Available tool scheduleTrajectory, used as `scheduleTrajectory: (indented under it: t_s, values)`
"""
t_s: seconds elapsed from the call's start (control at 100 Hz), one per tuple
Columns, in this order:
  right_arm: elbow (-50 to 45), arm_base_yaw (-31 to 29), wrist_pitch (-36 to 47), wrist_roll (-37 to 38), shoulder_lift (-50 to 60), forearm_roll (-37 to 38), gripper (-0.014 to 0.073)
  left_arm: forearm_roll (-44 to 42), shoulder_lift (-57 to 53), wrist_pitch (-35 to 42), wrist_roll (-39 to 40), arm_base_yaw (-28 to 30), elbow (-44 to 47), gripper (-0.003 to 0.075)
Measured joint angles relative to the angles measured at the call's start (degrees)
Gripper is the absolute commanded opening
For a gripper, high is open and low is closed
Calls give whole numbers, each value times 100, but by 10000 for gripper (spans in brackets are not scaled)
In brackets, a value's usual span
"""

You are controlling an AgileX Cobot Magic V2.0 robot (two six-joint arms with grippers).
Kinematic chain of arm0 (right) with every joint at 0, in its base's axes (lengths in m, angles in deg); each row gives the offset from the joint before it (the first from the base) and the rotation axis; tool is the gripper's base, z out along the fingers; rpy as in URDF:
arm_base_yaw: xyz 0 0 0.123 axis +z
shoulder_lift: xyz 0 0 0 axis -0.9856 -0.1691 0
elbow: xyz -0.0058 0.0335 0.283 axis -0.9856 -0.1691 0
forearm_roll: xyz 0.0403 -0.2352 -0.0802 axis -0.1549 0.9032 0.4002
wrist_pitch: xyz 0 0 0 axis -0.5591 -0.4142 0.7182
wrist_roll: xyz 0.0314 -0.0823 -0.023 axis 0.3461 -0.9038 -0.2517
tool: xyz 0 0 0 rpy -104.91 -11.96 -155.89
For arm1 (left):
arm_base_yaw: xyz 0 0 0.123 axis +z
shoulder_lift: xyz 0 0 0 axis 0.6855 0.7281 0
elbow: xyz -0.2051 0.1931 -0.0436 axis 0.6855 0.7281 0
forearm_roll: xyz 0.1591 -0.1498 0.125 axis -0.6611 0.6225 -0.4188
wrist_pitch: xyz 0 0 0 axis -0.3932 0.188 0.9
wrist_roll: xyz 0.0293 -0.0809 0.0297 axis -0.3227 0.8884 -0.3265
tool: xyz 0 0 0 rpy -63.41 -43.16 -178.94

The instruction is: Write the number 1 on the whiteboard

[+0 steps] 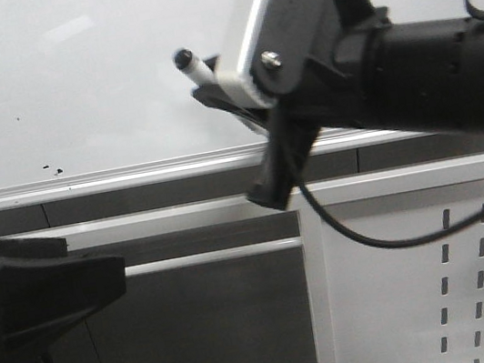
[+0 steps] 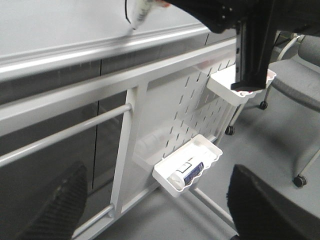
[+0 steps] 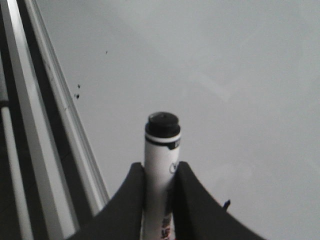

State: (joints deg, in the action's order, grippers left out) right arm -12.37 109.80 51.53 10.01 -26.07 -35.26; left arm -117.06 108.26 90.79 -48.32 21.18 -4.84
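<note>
Whiteboard [image 1: 68, 71] fills the upper front view, silver rail along its lower edge; board face bare apart from a few tiny black dots low on the left. No stroke of the number 1 visible in front view. Perforated panel [image 1: 427, 300] stands below right. Left wrist view alone shows two small trays on that panel; the lower tray [image 2: 210, 155] holds a white bottle with a dark label. Right tool [image 3: 159, 180] closed on a marker [image 3: 161, 150], black end pointed away from the board; only the right wrist view shows both fingers pinching it. Left tool [image 2: 155, 210] spread wide, holding nothing.
</note>
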Motion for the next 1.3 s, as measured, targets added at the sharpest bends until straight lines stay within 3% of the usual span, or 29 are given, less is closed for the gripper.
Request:
scheduleTrajectory:
  t_s: [0.33,0.78,0.99,1.3]
  values:
    - [-557,432,-2,-5,591,-396,-69,19,-6,0,0,0,129,526]
    - [-1229,2509,-25,37,1199,-2911,-69,54,-6,0,0,0,136,524]
    - [-1251,3108,-48,462,1871,-3736,-69,-77,-6,0,0,0,136,524]
    - [-1253,3466,-1128,1518,2830,-3899,-69,-556,-14,0,0,0,49,524]
